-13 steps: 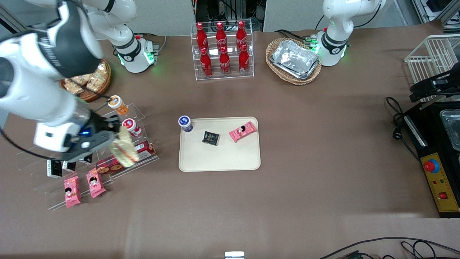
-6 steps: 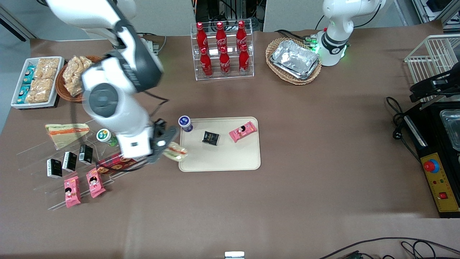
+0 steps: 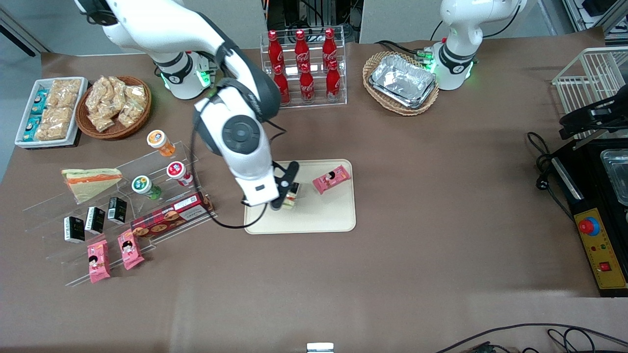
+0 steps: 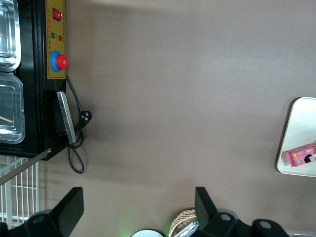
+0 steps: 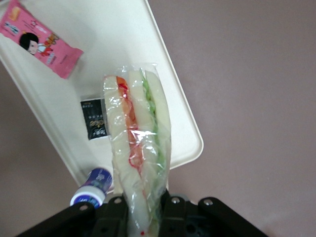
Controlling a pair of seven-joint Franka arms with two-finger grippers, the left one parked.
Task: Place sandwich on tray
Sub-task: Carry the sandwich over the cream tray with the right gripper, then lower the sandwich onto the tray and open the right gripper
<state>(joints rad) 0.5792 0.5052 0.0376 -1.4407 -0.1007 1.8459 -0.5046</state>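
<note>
My right gripper (image 3: 284,193) is over the cream-beige tray (image 3: 324,218), above the part of it nearest the working arm's end. It is shut on the wrapped sandwich (image 3: 289,200), which hangs from it above the tray. In the right wrist view the sandwich (image 5: 137,143), pale bread with orange-red and green filling in clear wrap, sits pinched between the two black fingers of the gripper (image 5: 142,210), with the tray (image 5: 177,113) beneath it. A second sandwich wedge (image 3: 91,180) lies on the clear display rack.
On the tray lie a pink snack pack (image 3: 331,178) and a small black packet (image 5: 94,118); a blue-capped bottle (image 5: 91,186) stands at its corner. The clear rack (image 3: 122,211) with bottles, boxes and snacks stands toward the working arm's end. A cola bottle rack (image 3: 303,68) and a foil-tray basket (image 3: 401,82) stand farther from the camera.
My gripper has carried the sandwich from the display rack toward the parked arm's end, past the tray's edge, and now holds it over the tray.
</note>
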